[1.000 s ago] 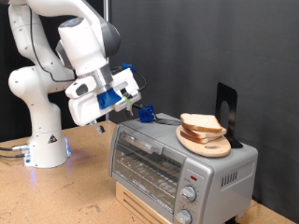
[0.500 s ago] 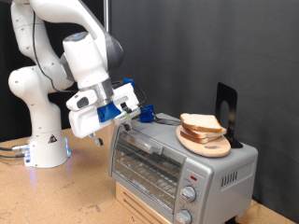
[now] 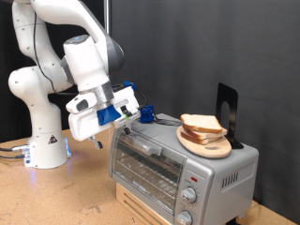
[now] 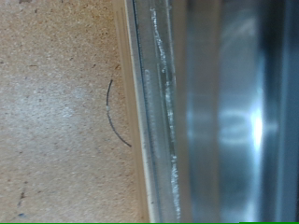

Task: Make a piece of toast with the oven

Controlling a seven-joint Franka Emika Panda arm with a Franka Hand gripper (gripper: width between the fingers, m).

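Observation:
The silver toaster oven (image 3: 178,167) stands on the wooden table, its glass door closed, with two knobs and a red light on the exterior view's right. Slices of bread (image 3: 202,124) are stacked on a round wooden board (image 3: 208,144) on the oven's roof. I cannot tell which slice is the piece of toast. My gripper (image 3: 122,129) hangs at the top corner of the oven door on the exterior view's left, close to the handle. Its fingers do not show in the wrist view, which shows the wooden table on its left and the oven's metal and glass front (image 4: 220,112) on its right.
A black stand (image 3: 228,112) rises behind the board. A small blue object (image 3: 146,114) sits at the oven's back edge. The robot base (image 3: 47,141) stands at the exterior view's left. The wooden table (image 4: 61,112) lies below the oven.
My gripper has come down beside the top corner of the door. The bread has not moved.

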